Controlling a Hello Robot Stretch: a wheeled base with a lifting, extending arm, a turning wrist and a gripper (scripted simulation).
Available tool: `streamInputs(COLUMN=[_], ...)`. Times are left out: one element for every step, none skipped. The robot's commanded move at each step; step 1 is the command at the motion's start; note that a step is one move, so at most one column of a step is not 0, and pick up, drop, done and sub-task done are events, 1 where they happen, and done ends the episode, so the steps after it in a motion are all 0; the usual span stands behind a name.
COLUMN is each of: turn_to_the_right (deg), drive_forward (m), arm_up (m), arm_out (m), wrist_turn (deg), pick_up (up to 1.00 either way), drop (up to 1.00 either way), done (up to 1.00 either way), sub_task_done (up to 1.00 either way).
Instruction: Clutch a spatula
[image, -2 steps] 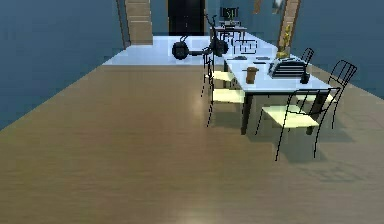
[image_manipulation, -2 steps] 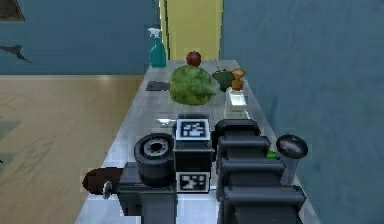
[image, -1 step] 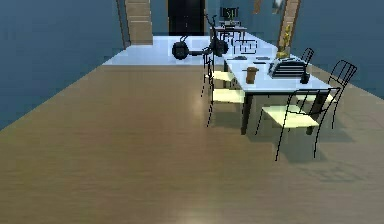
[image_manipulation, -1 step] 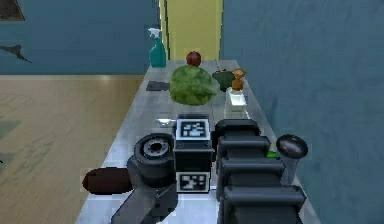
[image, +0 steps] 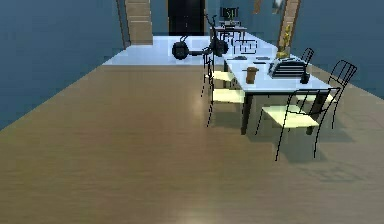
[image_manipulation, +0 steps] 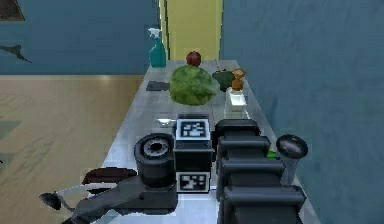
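Blue walls (image: 50, 50) enclose a wooden floor (image: 130, 160). Black chairs (image: 290, 118) with pale seats ring a white surface (image: 262, 85); beyond it, perhaps a dark doorway (image: 186, 15).

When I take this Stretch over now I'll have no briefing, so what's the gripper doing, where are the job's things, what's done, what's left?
Gripper: at the near end of the long grey countertop; cannot tell whether it holds anything.
Things: a dark reddish-brown oblong shape lies on the counter by the gripper, possibly the spatula, unconfirmed.
Done: the dark square arm bar is out at the counter.
Left: confirm the spatula, grasp it, lift it clear.
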Motion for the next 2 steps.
streamInputs(turn_to_the_right=[0.0,0.0], drive_forward=[0.00,0.00], arm_up=[0.00,0.00], arm_out=[0.02,0.00], wrist_turn=[0.0,45.0], pick_up=[0.00,0.00], drop=[0.00,0.00], done=[0.00,0.00], sub_task_done=[0.00,0.00])
